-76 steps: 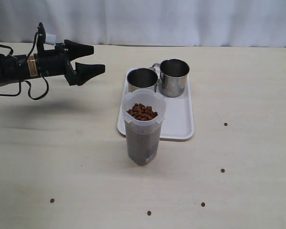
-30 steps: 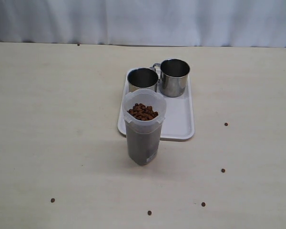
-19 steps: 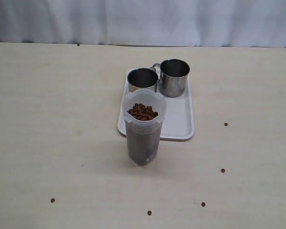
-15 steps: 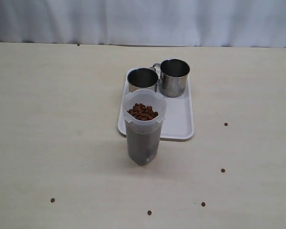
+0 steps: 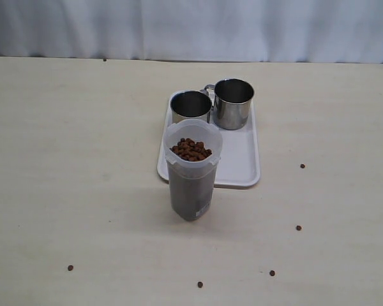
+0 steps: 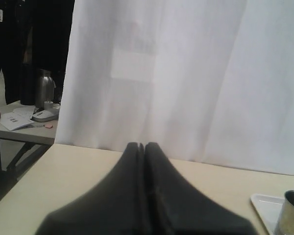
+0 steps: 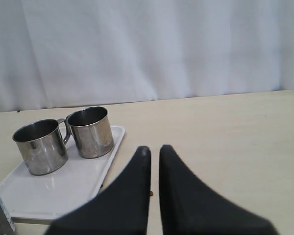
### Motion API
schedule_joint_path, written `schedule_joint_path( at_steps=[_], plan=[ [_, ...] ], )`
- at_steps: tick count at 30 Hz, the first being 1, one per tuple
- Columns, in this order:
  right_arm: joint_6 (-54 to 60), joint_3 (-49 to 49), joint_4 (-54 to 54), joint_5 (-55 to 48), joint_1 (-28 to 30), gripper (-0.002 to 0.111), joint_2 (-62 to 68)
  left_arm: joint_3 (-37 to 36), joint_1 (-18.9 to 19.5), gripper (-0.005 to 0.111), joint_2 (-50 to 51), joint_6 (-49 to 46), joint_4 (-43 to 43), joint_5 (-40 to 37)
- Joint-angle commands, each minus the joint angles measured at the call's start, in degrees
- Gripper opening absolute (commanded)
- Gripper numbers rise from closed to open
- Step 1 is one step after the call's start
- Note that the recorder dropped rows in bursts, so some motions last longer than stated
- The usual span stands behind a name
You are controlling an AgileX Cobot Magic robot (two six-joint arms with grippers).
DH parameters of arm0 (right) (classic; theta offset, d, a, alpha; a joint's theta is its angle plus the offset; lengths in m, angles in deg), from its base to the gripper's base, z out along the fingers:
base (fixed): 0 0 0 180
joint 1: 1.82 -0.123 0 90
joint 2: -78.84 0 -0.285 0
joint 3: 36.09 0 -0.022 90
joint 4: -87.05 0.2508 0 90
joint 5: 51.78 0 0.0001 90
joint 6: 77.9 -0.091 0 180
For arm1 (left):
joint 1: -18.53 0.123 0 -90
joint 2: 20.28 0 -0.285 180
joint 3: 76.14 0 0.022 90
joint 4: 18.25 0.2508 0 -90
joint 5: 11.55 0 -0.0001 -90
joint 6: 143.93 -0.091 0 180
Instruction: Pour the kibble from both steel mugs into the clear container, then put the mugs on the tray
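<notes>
The clear container (image 5: 191, 182) stands upright in front of the tray (image 5: 244, 162), filled with brown kibble (image 5: 190, 149) almost to its rim. Both steel mugs (image 5: 191, 107) (image 5: 233, 103) stand upright side by side at the far end of the tray, and also show in the right wrist view (image 7: 40, 146) (image 7: 91, 131). Neither gripper appears in the exterior view. My left gripper (image 6: 141, 145) is shut with its fingers pressed together and nothing in it. My right gripper (image 7: 154, 149) holds nothing, its fingers only a thin slit apart.
Loose pellets lie scattered on the table: right of the tray (image 5: 302, 166) (image 5: 298, 227), and along the near edge (image 5: 272, 273) (image 5: 200, 284) (image 5: 70, 268). A white curtain hangs behind the table. A side table with a flask (image 6: 44, 88) stands beyond the left end.
The left arm, held open over the table's left side 2.5 s ago, has withdrawn out of the exterior view. Nothing on the table has moved.
</notes>
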Motion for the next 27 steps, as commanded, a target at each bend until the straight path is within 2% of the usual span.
schedule_joint_path(
  at_steps=[1, 3, 8, 27],
  plan=[
    [0.56, 0.13, -0.36, -0.07, 0.27, 0.005, -0.17, -0.15, -0.05, 0.0, -0.47, -10.01, -11.52, 0.53],
    [0.56, 0.13, -0.36, -0.07, 0.27, 0.005, -0.17, -0.15, -0.05, 0.0, -0.47, -14.83, -16.04, -0.45],
    [0.56, 0.13, -0.36, -0.07, 0.27, 0.005, -0.17, -0.15, -0.05, 0.0, -0.47, -11.18, -11.45, -3.56],
    [0.56, 0.13, -0.36, -0.07, 0.27, 0.005, -0.17, -0.15, -0.05, 0.0, -0.47, -11.28, -11.73, -5.6]
  ],
)
